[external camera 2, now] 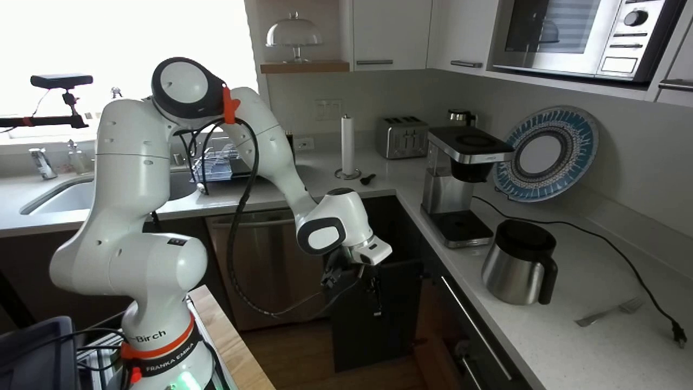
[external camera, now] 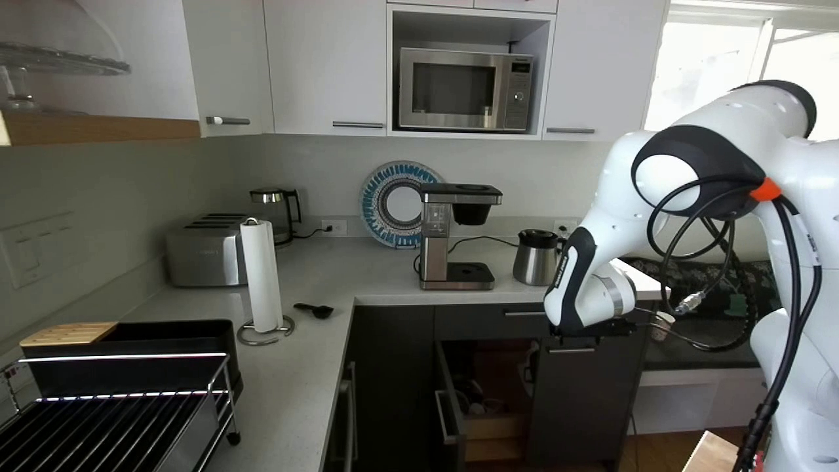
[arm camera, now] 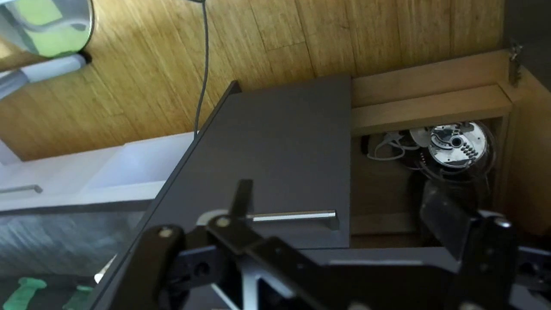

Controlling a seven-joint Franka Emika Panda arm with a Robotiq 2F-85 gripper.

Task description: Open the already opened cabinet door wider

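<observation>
My tool (arm camera: 338,187) hangs at the end of my white arm (external camera 2: 162,260), its two fingers (arm camera: 450,221) spread wide apart. In an exterior view the door (external camera 2: 373,338), a tall, dark, upright panel, stands swung out from the cabinets (external camera: 393,380), below the counter (external camera 2: 574,346). There my tool overlaps the door's upper part; I cannot tell whether they touch. My wrist view shows a pale wooden inside (arm camera: 430,105) holding a pale disc (arm camera: 458,144) and a white loop (arm camera: 389,148). Beside it is a closed dark front (arm camera: 280,150) with a metal handle (arm camera: 297,216). On the counter stand a toaster (external camera: 203,255), a paper roll (external camera: 262,278), a coffee maker (external camera: 434,255) and a steel jug (external camera: 534,261); a blue-patterned plate (external camera: 378,210) stands on edge near the wall (external camera: 314,177).
</observation>
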